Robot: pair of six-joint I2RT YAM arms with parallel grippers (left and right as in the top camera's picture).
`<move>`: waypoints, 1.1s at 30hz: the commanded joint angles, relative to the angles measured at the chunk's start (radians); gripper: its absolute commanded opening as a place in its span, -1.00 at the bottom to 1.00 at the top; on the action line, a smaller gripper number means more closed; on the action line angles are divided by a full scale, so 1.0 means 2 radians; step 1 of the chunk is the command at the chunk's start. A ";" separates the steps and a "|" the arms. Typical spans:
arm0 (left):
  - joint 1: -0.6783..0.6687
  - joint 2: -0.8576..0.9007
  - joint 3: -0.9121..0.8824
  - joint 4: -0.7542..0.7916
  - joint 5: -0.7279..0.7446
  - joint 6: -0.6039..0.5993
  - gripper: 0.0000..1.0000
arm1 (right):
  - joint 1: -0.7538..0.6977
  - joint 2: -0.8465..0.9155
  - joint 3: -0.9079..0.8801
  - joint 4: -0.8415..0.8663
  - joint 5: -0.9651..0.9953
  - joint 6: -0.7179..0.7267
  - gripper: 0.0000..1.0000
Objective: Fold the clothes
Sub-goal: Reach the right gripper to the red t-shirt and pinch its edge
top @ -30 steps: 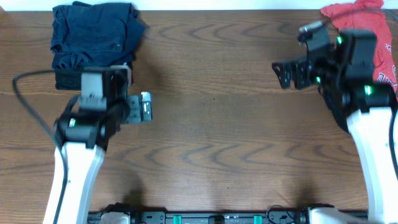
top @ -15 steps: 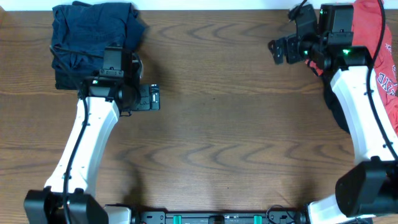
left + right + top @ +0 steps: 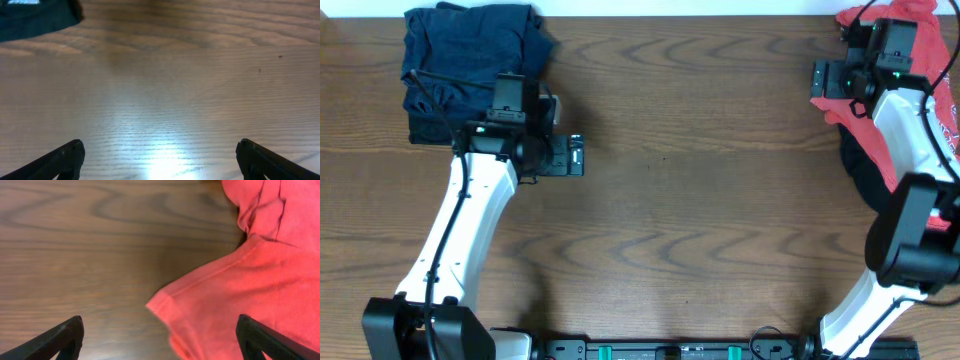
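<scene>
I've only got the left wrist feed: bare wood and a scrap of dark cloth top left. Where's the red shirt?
Observer: The red shirt lies bunched at the top-right corner of the table in the overhead view.
Operator: Is the right gripper holding it?
Observer: No. The right gripper is open, jaws wide, above the shirt's edge.
Operator: And my dark cloth?
Observer: It's a navy pile at the top-left corner, just up and left of your left gripper.
</scene>
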 commanded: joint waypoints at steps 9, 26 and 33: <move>-0.030 -0.001 0.010 0.019 0.007 0.006 0.96 | -0.001 0.094 0.009 0.053 0.004 -0.007 0.54; -0.030 -0.001 0.010 0.033 0.006 0.006 0.96 | -0.002 0.134 0.009 0.061 0.005 -0.005 -0.50; -0.030 -0.001 0.010 0.042 0.006 0.006 0.96 | -0.002 0.116 0.009 0.054 0.008 0.001 -0.98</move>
